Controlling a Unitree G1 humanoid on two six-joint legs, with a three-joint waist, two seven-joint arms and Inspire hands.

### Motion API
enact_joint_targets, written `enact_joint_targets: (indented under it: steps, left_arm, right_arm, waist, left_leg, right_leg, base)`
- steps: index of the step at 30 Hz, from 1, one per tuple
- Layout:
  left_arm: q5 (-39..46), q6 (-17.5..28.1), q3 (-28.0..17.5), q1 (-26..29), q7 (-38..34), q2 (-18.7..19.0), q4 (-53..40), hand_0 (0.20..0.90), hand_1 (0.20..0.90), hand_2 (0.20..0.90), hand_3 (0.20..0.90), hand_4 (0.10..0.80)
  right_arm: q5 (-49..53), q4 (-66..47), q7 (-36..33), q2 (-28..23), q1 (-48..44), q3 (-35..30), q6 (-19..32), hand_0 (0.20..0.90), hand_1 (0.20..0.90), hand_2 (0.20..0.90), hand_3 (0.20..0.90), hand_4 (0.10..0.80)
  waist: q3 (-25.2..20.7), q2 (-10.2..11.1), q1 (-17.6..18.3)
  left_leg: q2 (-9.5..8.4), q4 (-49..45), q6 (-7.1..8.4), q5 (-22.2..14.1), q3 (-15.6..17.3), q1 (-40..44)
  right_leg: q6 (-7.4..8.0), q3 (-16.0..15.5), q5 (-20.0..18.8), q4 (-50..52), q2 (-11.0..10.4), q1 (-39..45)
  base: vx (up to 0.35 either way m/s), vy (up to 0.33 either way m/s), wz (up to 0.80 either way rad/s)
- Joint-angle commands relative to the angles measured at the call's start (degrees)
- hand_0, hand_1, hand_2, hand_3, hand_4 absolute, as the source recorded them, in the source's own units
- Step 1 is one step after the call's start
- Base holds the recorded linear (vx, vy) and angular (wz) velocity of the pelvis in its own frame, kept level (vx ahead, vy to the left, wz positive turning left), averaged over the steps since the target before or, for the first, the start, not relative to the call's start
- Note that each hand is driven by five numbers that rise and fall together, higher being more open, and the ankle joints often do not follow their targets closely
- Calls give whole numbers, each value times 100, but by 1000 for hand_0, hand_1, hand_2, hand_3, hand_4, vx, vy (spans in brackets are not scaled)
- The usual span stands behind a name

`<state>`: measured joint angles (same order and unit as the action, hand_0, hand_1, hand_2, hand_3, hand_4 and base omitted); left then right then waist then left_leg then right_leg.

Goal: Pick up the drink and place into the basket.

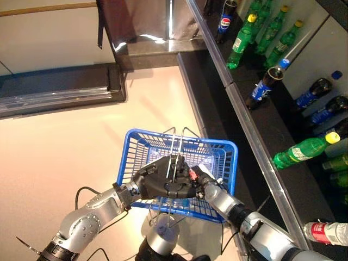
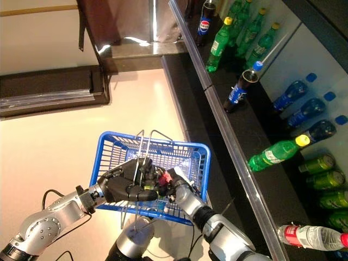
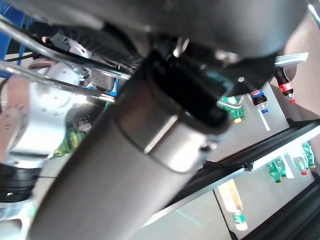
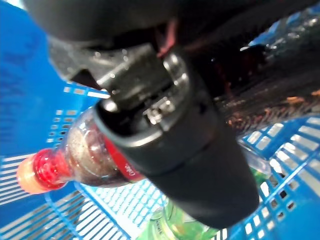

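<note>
Right robot hand [image 4: 170,145] grips red-labelled cola bottle [image 4: 85,160] inside blue basket [image 1: 138,142].

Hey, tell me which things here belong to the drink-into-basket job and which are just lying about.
Job:
- blue basket, its wire handles gripped by the left hand
- cola bottle with red cap, held by the right hand inside the basket

Lying about:
- green bottles and dark cola bottles on the shelf
- clear bottle with red label

place: shop | cues: shelf [image 1: 255,125] stocked with soda bottles [image 1: 267,84]; blue shopping basket [image 1: 142,142]
</note>
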<state>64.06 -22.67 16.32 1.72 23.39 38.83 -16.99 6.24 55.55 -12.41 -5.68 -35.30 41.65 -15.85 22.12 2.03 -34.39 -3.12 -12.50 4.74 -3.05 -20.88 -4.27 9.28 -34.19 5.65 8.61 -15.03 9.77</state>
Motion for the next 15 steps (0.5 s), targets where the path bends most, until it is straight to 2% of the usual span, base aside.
enact_joint_targets:
  steps: [1,7,8,9,10,15]
  left_arm:
    - [897,1068,-370,1370,770,-822,-2125,300,300,300,200,100]
    - [860,1242,-245,1579,424,-803,-2154,300,300,300,200,100]
    - [861,1291,-231,1641,349,-798,-2155,300,300,300,200,100]
    - [861,1291,-230,1642,348,-798,-2154,300,300,300,200,100]
    - [850,1335,-227,1681,311,-794,-2169,300,300,300,200,100]
    - [860,1455,-334,1752,143,-703,-2172,300,300,300,200,100]
  right_arm:
    - [197,274,-22,441,-423,406,-179,300,300,300,200,100]
    - [223,669,-66,551,-583,227,-306,309,309,309,211,111]
    - [272,698,-97,554,-607,185,-249,620,620,620,573,473]
    - [272,699,-97,554,-608,183,-248,742,742,742,716,616]
    - [323,716,-165,559,-615,156,-205,900,900,900,900,800]
    - [515,519,-366,457,-711,76,47,900,900,900,900,800]
  waist:
    - [-480,86,-36]
    - [-378,84,-58]
    - [-350,90,-44]
    - [-349,91,-45]
    - [-329,100,-36]
    - [-259,120,18]
  left_leg:
    - [-230,-322,-149,189,206,-546]
    - [-247,-310,-182,229,191,-602]
    - [-237,-303,-189,229,198,-611]
    - [-237,-303,-189,229,198,-611]
    - [-234,-301,-189,229,203,-623]
    - [-206,-279,-205,223,228,-618]
  right_leg:
    - [-54,220,-183,35,214,223]
    - [-42,193,-227,90,191,132]
    - [-39,195,-235,107,188,101]
    - [-39,195,-235,108,188,100]
    - [-40,197,-239,114,184,78]
    - [-31,220,-266,151,170,5]
  base:
    - [26,-19,9]
    - [3,-5,6]
    - [0,0,0]
    - [0,0,0]
    - [0,0,0]
    - [0,0,0]
